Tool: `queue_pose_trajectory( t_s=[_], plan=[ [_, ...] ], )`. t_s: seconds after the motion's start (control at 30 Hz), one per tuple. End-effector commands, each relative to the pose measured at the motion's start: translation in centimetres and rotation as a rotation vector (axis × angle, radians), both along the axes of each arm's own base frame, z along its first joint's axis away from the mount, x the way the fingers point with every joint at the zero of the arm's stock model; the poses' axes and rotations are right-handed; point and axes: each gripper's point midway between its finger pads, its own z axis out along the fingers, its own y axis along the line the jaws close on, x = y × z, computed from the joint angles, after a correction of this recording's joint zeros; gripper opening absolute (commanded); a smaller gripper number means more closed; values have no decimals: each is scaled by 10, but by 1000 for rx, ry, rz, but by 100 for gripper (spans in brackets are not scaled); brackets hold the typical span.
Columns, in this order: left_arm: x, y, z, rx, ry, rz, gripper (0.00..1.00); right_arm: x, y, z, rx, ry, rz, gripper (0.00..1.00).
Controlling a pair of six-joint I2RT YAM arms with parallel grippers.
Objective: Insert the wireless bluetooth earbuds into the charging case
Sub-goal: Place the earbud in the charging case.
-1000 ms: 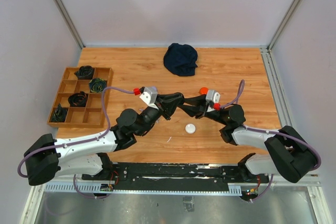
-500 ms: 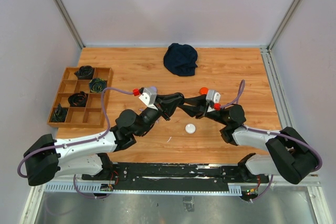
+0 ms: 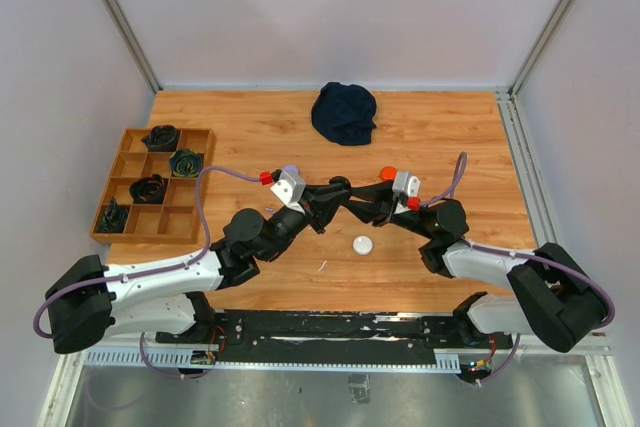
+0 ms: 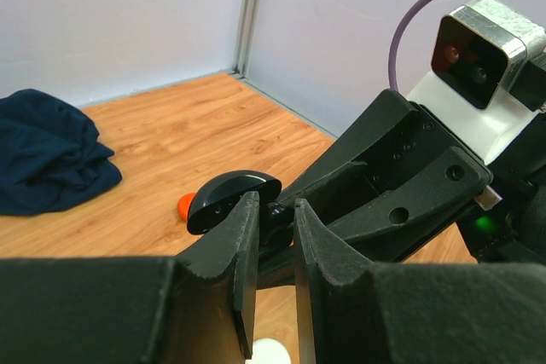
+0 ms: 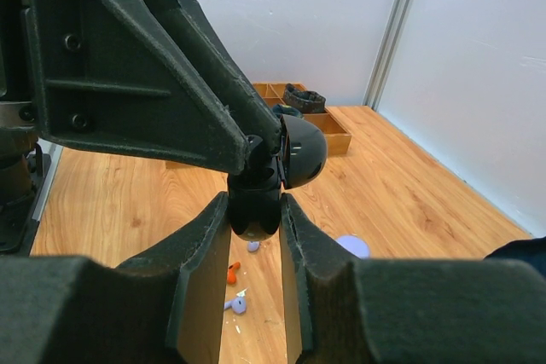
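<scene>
Barely any motion this last second: only the left arm has nudged a touch rightward, toward its partner, and both arms stay locked together above the middle of the counter (image 3: 250,137).

Right hand (image 5: 254,217) is clamped on the charging case (image 5: 299,153). The round black body sits between its fingers, lifted off the counter, with the lid hinged open to one side.

Left hand (image 4: 271,210) is nipped tight on a small dark piece, which I take for a black earbud (image 4: 278,209). It's right at the mouth of the case, though mostly hidden by the fingers.

So this is the seating step, bud meeting socket in mid-air. Whether it's fully home I can't tell.

Next move calls for a fine push straight down into the well while the right hand holds the case dead steady. Then the left fingers ease apart without dragging the bud back out.

More work waits below. Loose earbuds (image 5: 241,303), purple and orange, lie on the wood under the hands, and a white round case (image 3: 362,244) sits near the front edge.
</scene>
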Motion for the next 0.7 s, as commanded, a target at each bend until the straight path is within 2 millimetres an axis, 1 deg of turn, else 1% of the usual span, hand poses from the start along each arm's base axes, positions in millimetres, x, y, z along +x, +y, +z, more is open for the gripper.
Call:
queue_pose_trajectory(
  t_s=[0.0,0.07,0.23,0.3,0.43,0.67],
  plan=[
    [2,1,-14,50,39,28,16,-7,-4,35,83,-111,-9,2],
    [4,2,-11,41,55,40,23,-7,-4,34,82,-108,-11,2],
    [0,8,4,-1,74,39,44,-6,-5,30,77,-104,-18,2],
    [-1,12,10,-8,79,45,50,-6,-5,29,75,-101,-20,2],
    [-3,20,17,4,92,53,59,-4,-5,25,69,-92,-24,3],
    [-12,26,30,20,110,10,65,-5,-4,23,64,-87,-16,3]
  ],
)
